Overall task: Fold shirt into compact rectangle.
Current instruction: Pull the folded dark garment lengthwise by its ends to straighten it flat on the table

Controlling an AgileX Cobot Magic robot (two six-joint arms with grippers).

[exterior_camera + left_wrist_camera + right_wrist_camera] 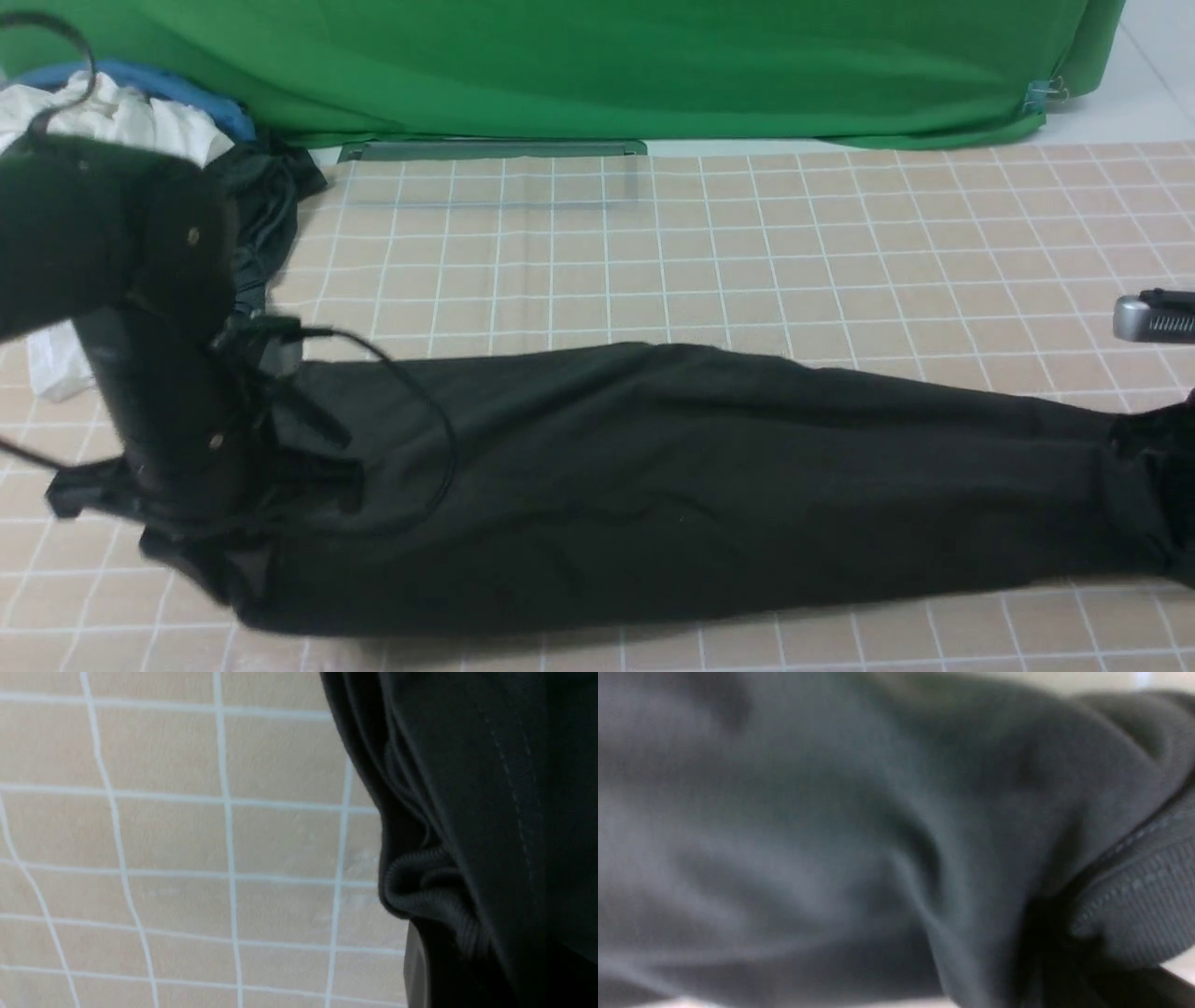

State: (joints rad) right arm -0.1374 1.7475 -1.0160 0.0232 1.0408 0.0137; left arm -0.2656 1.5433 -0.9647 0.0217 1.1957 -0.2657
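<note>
Shirt (653,485): lying as a long dark band across the near counter (747,261), stretching from the left arm (140,373) to the right edge of the front view. Clamping its left end, collar rib (420,882) included, in the closed left jaws; pinching the narrowed right end in the right jaws, closed too, judging by the stitched edge (1134,896) bunching against them.

Risking, probably, a skewed fold if lifting the two ends unevenly, with so much cloth sagging between. Risking a slip at the right, gripping only a gathered bunch there. Risking a snag on the cable (411,392) looping over the cloth's left part.

Leaving wide open counter beyond the band, up to the green backdrop (653,65). Showing only a thin strip of counter on the near side. Crowding the far left corner with a clothes pile (187,140), close to the left arm, so making a swing that way unwise. Keeping a silver part (1153,317) just beyond the right end, on the right arm itself.
</note>
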